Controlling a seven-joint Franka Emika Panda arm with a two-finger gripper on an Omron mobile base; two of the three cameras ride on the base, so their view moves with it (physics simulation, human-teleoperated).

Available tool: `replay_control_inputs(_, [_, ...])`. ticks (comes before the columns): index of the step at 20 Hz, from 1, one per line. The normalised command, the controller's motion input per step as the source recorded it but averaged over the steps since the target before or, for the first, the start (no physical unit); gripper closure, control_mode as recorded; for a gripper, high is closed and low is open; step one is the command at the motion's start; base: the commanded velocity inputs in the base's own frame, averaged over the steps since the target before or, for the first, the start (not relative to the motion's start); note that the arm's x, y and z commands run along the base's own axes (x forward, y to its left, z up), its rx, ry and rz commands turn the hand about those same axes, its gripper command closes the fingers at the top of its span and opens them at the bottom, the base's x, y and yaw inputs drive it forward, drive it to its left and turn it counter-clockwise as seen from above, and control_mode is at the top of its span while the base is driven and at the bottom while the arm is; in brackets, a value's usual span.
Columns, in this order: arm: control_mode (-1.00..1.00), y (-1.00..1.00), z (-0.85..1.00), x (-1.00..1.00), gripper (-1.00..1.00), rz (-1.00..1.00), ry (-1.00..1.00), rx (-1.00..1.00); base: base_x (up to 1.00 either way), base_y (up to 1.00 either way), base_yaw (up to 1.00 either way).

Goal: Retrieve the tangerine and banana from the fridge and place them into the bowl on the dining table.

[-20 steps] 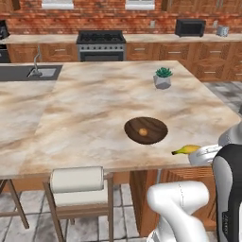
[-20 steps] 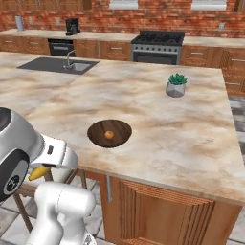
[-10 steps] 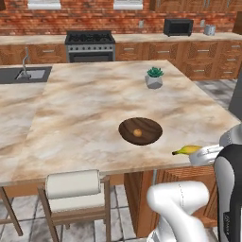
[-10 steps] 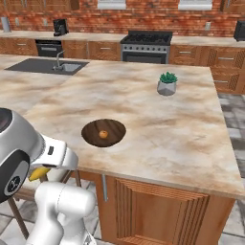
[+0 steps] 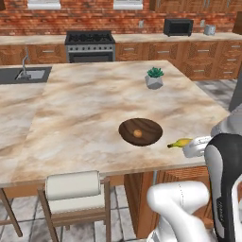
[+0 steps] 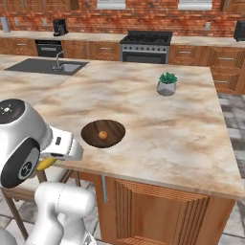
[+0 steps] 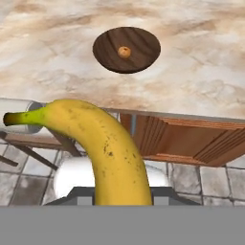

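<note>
My gripper (image 5: 190, 145) is shut on the yellow banana (image 5: 179, 142), holding it just off the near edge of the marbled dining table (image 5: 85, 118). The banana's stem end sticks out toward the dark wooden bowl (image 5: 146, 126), a short way to the bowl's right. The tangerine (image 5: 137, 133) lies inside the bowl. In the hand view the banana (image 7: 107, 148) rises from the bottom and hides the fingertips, with the bowl (image 7: 139, 40) and the tangerine (image 7: 124, 51) beyond the table edge. From the right base view the banana (image 6: 46, 163) pokes out beneath the arm, left of the bowl (image 6: 112, 128). The fridge is out of view.
A small grey potted plant (image 5: 154, 78) stands on the table's far right part. A white-cushioned stool (image 5: 73, 185) is tucked at the near edge, left of the arm. A sink (image 5: 23, 74) is set in the counter at the left, with a stove (image 5: 90, 45) and microwave (image 5: 178, 27) on the back wall.
The base has driven on, so the whole scene has shifted in both base views. The banana stays in the shut gripper and the tangerine rests in the bowl as before.
</note>
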Motion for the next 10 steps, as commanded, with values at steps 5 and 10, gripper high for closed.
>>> replay_control_inputs(5, [-1.00,0.00,0.00,1.00,1.00,0.00,0.01,0.02,0.00,0.00,0.00])
replay_control_inputs(10, [-1.00,0.00,-0.04,0.95,1.00,0.00,0.09,0.02,0.00,0.00,0.00])
